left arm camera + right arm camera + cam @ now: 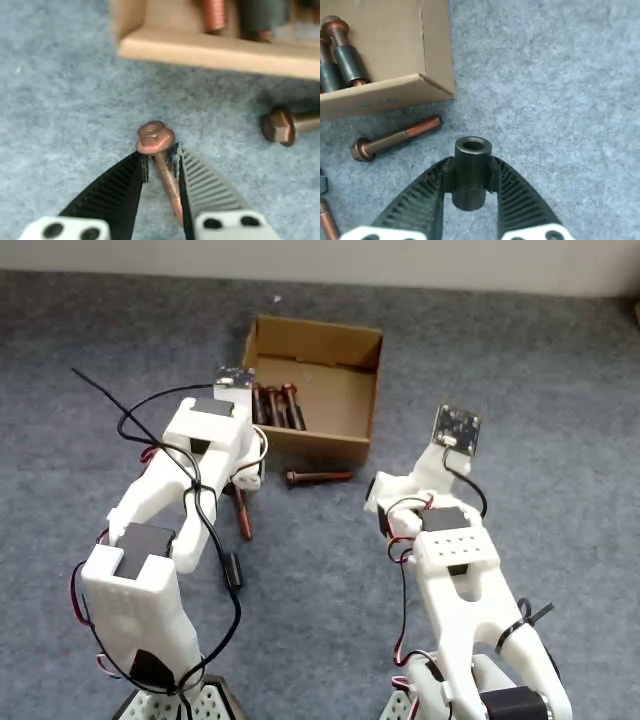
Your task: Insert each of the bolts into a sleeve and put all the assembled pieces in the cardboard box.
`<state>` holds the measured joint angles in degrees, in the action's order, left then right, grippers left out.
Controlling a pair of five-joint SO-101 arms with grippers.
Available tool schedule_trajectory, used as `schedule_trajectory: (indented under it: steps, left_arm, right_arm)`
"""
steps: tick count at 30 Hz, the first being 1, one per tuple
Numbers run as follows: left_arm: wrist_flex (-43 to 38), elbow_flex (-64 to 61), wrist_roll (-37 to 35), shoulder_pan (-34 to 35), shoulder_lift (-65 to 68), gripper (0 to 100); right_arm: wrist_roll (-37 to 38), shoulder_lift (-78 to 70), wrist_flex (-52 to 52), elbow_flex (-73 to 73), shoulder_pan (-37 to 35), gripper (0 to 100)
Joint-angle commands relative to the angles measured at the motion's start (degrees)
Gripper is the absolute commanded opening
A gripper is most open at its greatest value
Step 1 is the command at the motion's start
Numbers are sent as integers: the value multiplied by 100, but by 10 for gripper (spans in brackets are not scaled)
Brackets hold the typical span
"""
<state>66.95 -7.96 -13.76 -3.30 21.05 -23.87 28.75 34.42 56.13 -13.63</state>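
Before the cardboard box (320, 445), the left gripper (160, 160) is held low, part open around a bolt (155, 138) beneath its head; a sleeve (472, 150) is pinched upright by the right gripper (470, 173).

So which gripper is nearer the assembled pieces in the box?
Left: left gripper is just outside the box wall by the assembled pieces; right gripper is farther, beyond the loose bolt.

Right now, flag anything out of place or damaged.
Nothing looks damaged or spilled. One bolt lies loose on the carpet beside the box, not yet assembled.
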Motion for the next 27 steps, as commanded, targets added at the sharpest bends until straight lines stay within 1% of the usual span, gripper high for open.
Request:
schedule_trajectory:
  steps: [1, 4, 7, 13, 16, 19, 22, 24, 27]
  left_arm:
    - [9, 154, 290, -48, -31, 104]
    - [44, 154, 316, -66, -31, 104]
    - [44, 127, 316, -224, -31, 103]
    - [44, -48, 334, -567, -84, 4]
    - [62, -48, 334, -585, -101, 5]
    - [387, 145, 334, -549, -180, 5]
    - [800, 338, 448, -541, -637, 5]
    - [897, 356, 703, -541, -1147, 5]
    - [949, 303, 870, -576, -2062, 5]
  right_arm:
    - [88, 145, -101, -22, 66, 5]
    - [88, 145, -101, -22, 66, 5]
    - [88, 145, -101, -13, 66, 5]
    - [88, 145, -101, -13, 66, 5]
    - [88, 145, -101, -13, 66, 5]
    - [88, 145, -101, -13, 66, 5]
    - [88, 145, -101, -13, 66, 5]
    - [88, 145, -101, -13, 66, 5]
    - [88, 189, -101, -13, 66, 5]
